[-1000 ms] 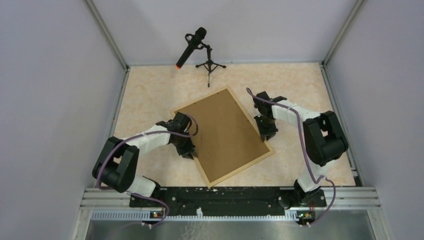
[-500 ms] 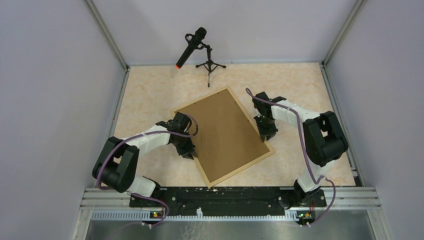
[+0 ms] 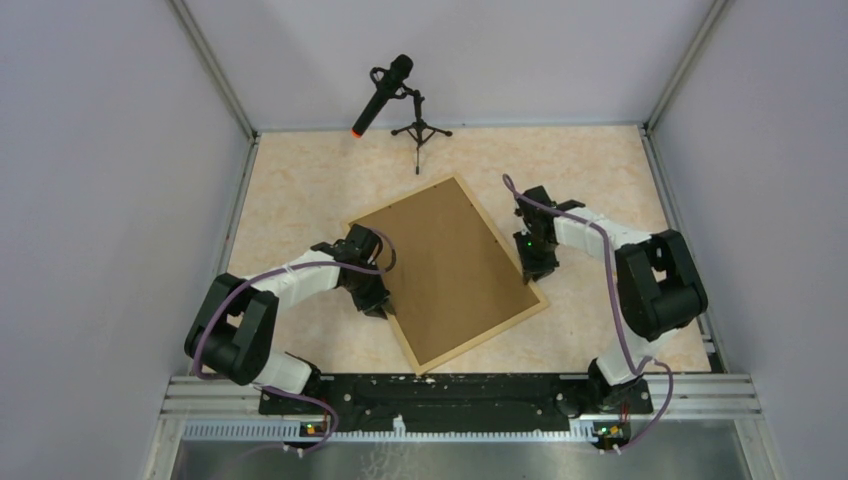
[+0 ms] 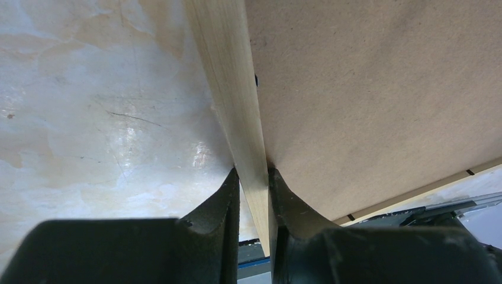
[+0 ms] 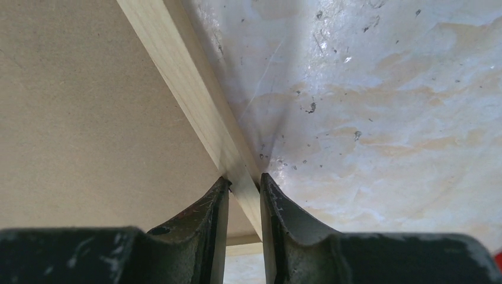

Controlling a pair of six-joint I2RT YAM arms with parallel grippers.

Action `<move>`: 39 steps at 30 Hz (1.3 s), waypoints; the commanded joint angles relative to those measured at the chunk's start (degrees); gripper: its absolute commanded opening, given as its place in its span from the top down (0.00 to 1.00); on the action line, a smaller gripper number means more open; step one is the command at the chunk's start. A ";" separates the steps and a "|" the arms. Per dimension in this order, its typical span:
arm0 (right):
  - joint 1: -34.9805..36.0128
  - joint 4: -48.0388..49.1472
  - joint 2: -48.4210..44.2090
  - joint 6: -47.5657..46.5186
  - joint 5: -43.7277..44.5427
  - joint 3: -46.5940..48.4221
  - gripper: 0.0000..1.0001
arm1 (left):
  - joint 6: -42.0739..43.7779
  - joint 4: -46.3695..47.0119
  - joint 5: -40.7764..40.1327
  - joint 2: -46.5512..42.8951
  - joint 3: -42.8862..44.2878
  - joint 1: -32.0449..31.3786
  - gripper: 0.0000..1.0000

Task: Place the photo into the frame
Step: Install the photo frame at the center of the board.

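Lying back-up on the table (image 3: 300,185), the frame (image 3: 484,337) sits on the near side of the mic (image 3: 381,95), its far corner close to the mic's tripod feet. Its long axis runs away from the mic toward the arm bases, skewed so that the near end swings right of the mic, and one corner points at the bases. A brown board (image 3: 445,265) fills the opening, leaving only a thin pale wood rim around it. The frame's front face and whatever sits beneath the board are hidden. The left gripper (image 3: 377,303) pinches the long side lying left of the mic. Seen from that wrist (image 4: 253,171), one finger (image 4: 216,207) is outside the strip over the table and the other is on the board side, both pressed against the wood. The right gripper's fingers stand loosely around the opposite long side, right of the mic. Its wrist view (image 5: 244,177) shows the same straddle, mirrored, with the strip between the tips but not yet squeezed. Both wrist views cut off most of the frame, showing only a stretch of rim and board. A tiny dark speck at the seam between strip and board in the left wrist view is too small to identify. Whether the frame rests flat or is raised slightly off the table cannot be told.
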 commanded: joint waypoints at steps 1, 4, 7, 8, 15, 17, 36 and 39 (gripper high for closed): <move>-1.41 8.08 5.55 2.18 -8.93 -6.36 0.76 | 1.82 1.06 -5.74 2.52 -2.88 0.01 1.00; -2.00 9.28 7.22 3.34 -14.42 -6.98 0.77 | 1.54 1.26 -5.12 2.80 -2.96 0.01 1.00; -1.95 10.70 7.88 4.67 -20.96 -7.66 0.77 | 1.37 1.50 -4.78 2.98 -3.02 0.00 1.00; -1.87 10.61 7.77 4.90 -21.72 -7.67 0.77 | 1.29 1.59 -4.69 2.94 -3.07 0.07 1.00; -0.86 2.05 2.63 3.07 -20.19 -1.82 0.64 | 0.91 2.26 -3.84 2.96 -3.82 0.03 1.00; -0.94 -0.49 -1.07 2.92 -18.88 0.27 0.52 | 0.89 2.32 -3.90 2.64 -4.04 0.01 1.00; 4.86 -2.36 -4.87 -0.03 4.67 2.69 0.74 | 12.56 -3.62 -15.82 3.82 2.53 1.24 1.00; 4.97 -3.30 -4.53 -0.32 7.03 3.03 0.74 | 15.60 -4.20 -17.81 3.96 3.46 1.28 1.00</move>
